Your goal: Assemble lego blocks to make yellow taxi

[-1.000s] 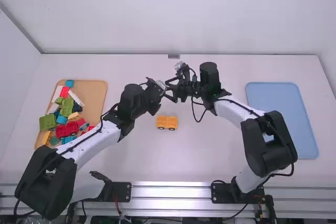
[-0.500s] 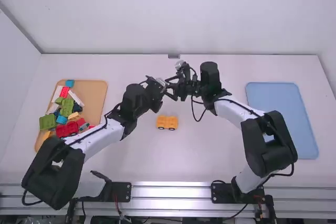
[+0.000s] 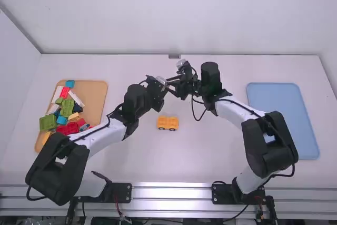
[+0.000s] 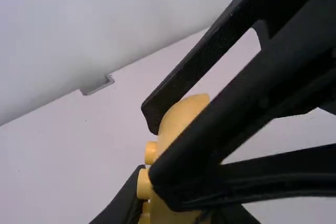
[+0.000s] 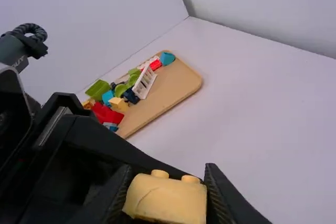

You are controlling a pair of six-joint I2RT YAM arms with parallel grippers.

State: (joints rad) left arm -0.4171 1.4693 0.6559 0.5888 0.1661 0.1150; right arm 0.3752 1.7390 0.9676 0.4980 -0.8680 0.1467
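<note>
yellow block: up in the air over the middle of the counter [image 3: 210, 154], the yellow block [image 5: 167, 200] caught where the claws meet.
right claw [image 3: 176, 85]: clamped on the block, one finger pressed to each side of it.
left claw [image 3: 162, 88]: right at the same block; it's clenched on it.
right wrist view: a rounded yellow face and two studs, plus a white slotted piece [image 5: 144, 81] on the wooden board [image 5: 181, 82].
left wrist view: more studs in a row down one side, and a curved end.
studs: pointing outward past the right claw's fingertips, away from its wrist.
block's long axis: seems to run back toward the left claw, crosswise to the right claw's fingers.
high view: the orange wheeled base [image 3: 168, 123] on the counter, long axis left to right, two dark wheels on its near side; the blue tray [image 3: 283, 117] over on the right.
</note>
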